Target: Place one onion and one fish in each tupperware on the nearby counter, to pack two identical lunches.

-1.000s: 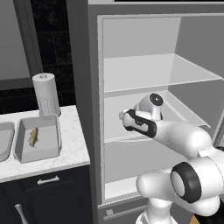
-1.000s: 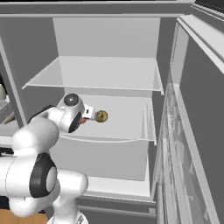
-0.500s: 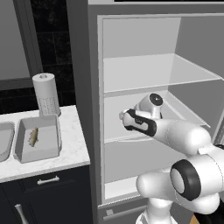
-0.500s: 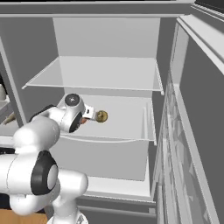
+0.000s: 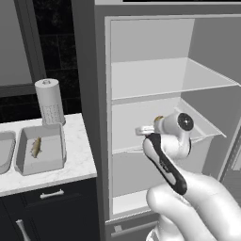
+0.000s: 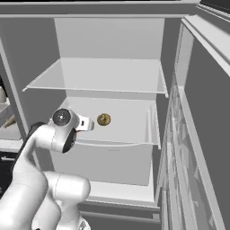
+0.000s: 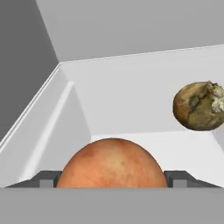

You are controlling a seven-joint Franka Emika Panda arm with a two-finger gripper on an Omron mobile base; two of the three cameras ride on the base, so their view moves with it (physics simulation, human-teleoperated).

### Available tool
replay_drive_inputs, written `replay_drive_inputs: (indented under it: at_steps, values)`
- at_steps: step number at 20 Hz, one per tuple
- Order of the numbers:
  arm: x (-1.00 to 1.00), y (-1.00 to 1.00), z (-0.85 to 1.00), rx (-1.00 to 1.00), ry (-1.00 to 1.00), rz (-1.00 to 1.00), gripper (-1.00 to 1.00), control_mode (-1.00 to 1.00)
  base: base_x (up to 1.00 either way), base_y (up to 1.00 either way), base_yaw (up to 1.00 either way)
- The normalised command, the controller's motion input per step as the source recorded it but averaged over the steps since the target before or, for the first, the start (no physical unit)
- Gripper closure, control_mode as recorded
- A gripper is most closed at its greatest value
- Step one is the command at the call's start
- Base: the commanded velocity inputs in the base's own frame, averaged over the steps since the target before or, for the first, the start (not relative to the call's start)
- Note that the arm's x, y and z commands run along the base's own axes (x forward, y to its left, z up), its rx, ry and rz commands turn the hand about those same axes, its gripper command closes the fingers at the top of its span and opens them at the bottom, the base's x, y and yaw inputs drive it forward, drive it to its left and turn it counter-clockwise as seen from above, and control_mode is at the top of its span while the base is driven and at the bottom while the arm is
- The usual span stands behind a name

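The arm has changed its pose since a second ago but keeps its reach into the open fridge, with the gripper [image 7: 112, 183] at the middle shelf [image 6: 130, 130].

On the far left, the counter [image 5: 75, 160] carries two pale tupperware containers. One sits at the left edge [image 5: 5, 149], its contents out of sight. The other tupperware [image 5: 40, 149] lies just right of it and holds one fish [image 5: 36, 147] lying lengthwise. Behind it stands a paper towel roll [image 5: 49, 102].

To the right, inside the fridge, the hand view shows the orange onion [image 7: 112, 164] sitting between the two fingertips [image 7: 46, 180], one at each flank. The jaws stand wide apart around it; whether they press on it or merely bracket it, I cannot tell. Farther back and to the right on the same shelf rests the olive-tan onion [image 6: 103, 119], apart from the gripper.
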Motion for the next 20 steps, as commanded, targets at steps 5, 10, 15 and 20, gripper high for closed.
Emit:
replay_drive_inputs:
  at_steps: [5,10,15,20]
  values:
    - [-1.00,-0.04,1.00,0.00,0.05,-0.03,1.00,-1.00,0.00,0.00,0.00]
    - [-1.00,-0.14,1.00,-0.01,0.12,-0.01,1.00,-1.00,0.00,0.00,0.00]
    - [-0.99,-0.04,0.51,-0.04,0.01,-0.02,1.00,-1.00,0.00,0.00,0.00]
    - [-0.68,0.00,0.25,-0.06,0.01,-0.08,1.00,-1.00,0.00,0.00,0.00]
